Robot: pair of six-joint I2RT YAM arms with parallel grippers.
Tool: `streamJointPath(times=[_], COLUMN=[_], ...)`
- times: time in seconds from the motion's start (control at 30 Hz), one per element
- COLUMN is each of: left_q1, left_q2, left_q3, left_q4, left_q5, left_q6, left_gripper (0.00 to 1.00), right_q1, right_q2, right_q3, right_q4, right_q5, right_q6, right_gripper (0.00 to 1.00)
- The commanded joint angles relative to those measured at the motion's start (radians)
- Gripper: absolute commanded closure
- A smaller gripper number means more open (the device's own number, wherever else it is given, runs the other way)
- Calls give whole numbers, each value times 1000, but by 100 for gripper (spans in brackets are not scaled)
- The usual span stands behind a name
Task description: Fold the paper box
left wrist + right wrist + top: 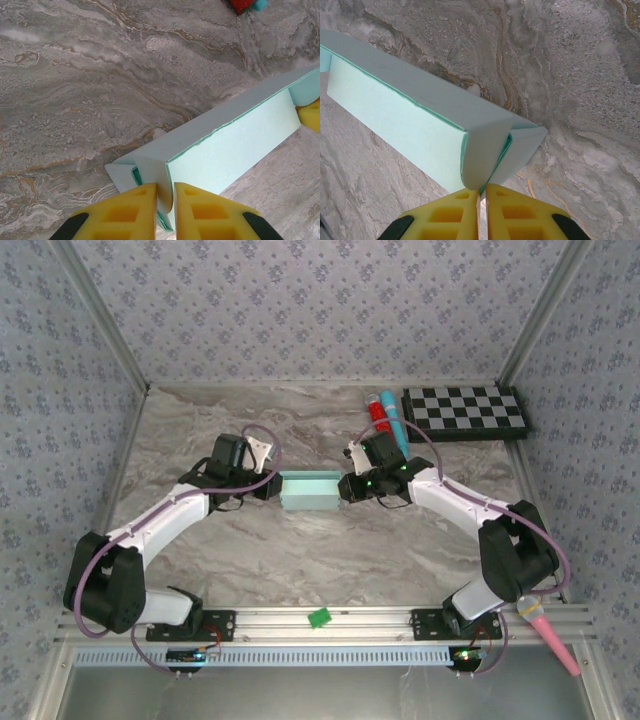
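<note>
1. Yellow fingers (132, 202) of the left gripper (165, 187) sit at the bottom edge, nearly closed, pinching an end flap of the box (235, 145).
2. Right gripper (481, 190) at bottom centre, closed tight on the opposite end flap.
3. From above, the aqua box lies mid-frame on the marble table (300, 550), between both grippers, touching each.

Checkerboard (465, 412) back right; red tube (378, 413), blue tube (393, 423) beside; green piece (320, 617) (clip, perhaps).
</note>
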Motion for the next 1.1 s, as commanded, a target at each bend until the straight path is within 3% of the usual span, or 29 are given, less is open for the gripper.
streamJointPath(times=[0.0, 0.3, 0.5, 0.83, 1.07], left_q1=[-6, -6, -7, -16, -21], left_q2=[5, 10, 3, 22, 17], left_q3=[-1, -12, -36, -51, -53], left_q4=[15, -10, -12, -13, -15], left_q5=[29, 7, -3, -8, -15], left_q6=[-6, 12, 25, 33, 34], left_gripper=[83, 85, 94, 95, 95], right_q1=[5, 4, 4, 6, 14], right_q2=[15, 13, -2, -20, -49], right_q3=[9, 8, 3, 2, -2], right_q4=[-41, -43, -31, -9, 19], right_q5=[5, 1, -6, -15, 1], right_q6=[-1, 0, 1, 2, 5], right_gripper=[87, 87, 87, 86, 77])
